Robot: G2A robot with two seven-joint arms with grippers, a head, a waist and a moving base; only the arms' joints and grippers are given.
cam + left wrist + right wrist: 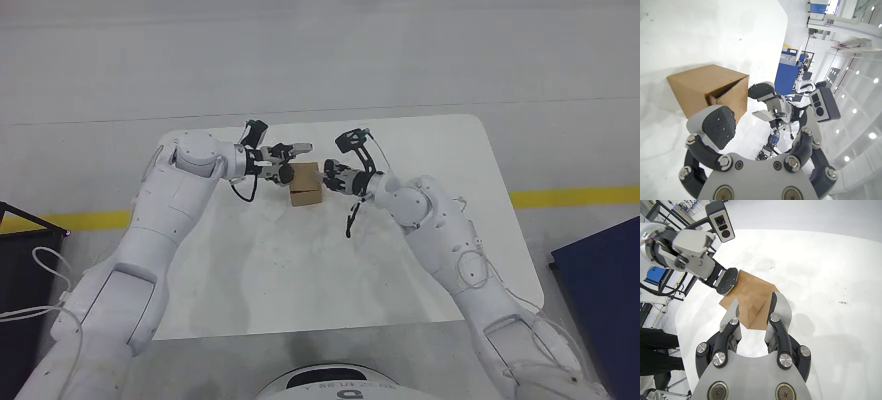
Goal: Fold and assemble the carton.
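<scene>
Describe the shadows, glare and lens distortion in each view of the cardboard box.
Top view: even light, barely a shadow by the box on the table. Left wrist view: fisheye bends straight lines; ceiling lamps glare. Right wrist view: soft grey shadows lie on the table; its edge bows.

Top view: high above arms, facing down on surface (pixel 400 260), far off. Left wrist view: close behind left hand (pixel 287 163), facing across carton (pixel 305 186) toward right hand (pixel 755 306). Right wrist view: close behind right hand, facing down over carton toward left hand. All three share carton.
</scene>
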